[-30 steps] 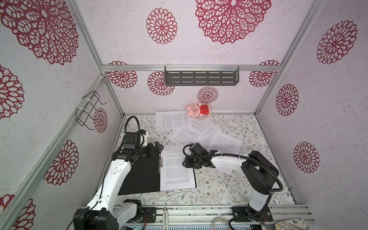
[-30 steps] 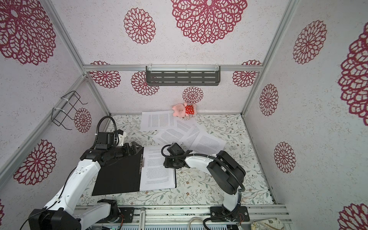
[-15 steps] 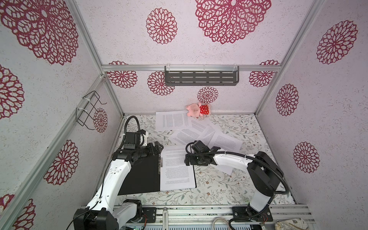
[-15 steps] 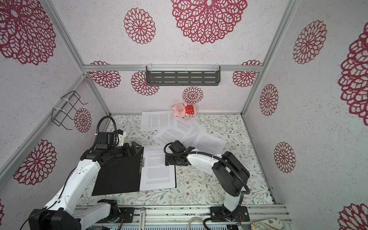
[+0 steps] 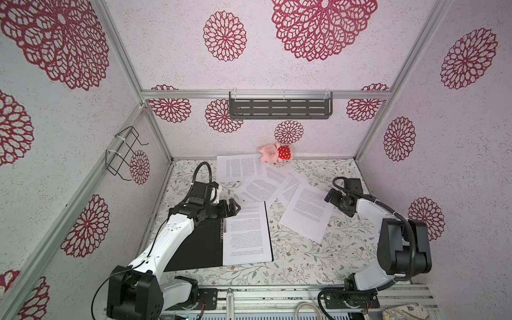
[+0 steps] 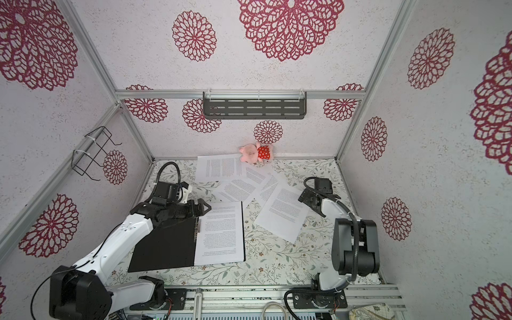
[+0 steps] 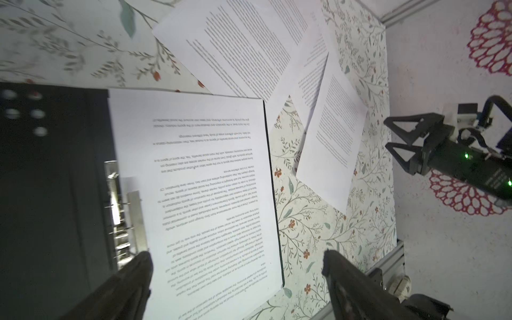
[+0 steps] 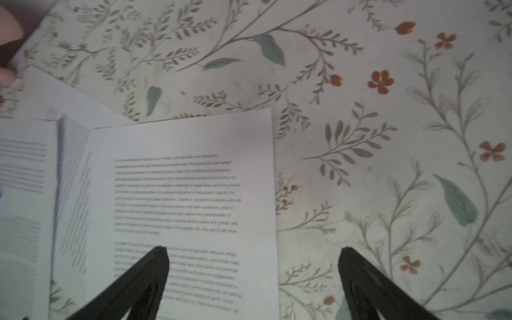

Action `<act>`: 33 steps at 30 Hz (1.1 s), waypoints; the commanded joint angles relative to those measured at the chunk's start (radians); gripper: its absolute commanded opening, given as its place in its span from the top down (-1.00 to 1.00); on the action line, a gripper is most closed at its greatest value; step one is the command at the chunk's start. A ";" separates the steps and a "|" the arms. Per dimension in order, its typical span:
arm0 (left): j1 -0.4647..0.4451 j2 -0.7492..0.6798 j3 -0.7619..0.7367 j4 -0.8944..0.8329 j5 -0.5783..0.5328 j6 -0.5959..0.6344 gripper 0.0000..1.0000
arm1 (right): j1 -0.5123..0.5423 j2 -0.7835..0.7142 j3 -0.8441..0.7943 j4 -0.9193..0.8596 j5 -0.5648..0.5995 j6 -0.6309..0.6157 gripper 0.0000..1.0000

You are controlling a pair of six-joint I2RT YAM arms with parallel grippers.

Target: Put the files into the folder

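Under the right gripper (image 8: 253, 252), jaws spread wide and empty, lies the nearest loose sheet (image 8: 188, 194). One finger is over paper and the other over bare tablecloth (image 8: 388, 138), so the sheet's long edge passes between them, running roughly the way the gripper points. Contact with the paper: none, though that view is blurred. The left wrist view suggests the gripper hangs clear.

Most of the sheet lies to the gripper's inner side, toward the folder (image 5: 199, 249). The folder is open flat beyond the sheet, black inside up. One filed sheet (image 5: 246, 232) sits on the half nearer this gripper, beside the spine clip (image 7: 122, 210).

The left gripper (image 5: 237, 207) is also released, holding nothing. It is over the folder's far edge just by the clip, well apart from the nearest loose sheet.

The right arm is clearly nearer. The likely next pick is this sheet by that edge, then a carry across toward the left gripper. Other loose sheets (image 5: 260, 189) fan out ahead of the right gripper, toward a plush pig (image 5: 273, 152).
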 commanded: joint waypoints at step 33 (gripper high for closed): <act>-0.432 0.715 0.524 0.132 0.069 -0.092 -0.98 | 0.112 0.266 0.137 0.032 -0.364 -0.196 -0.90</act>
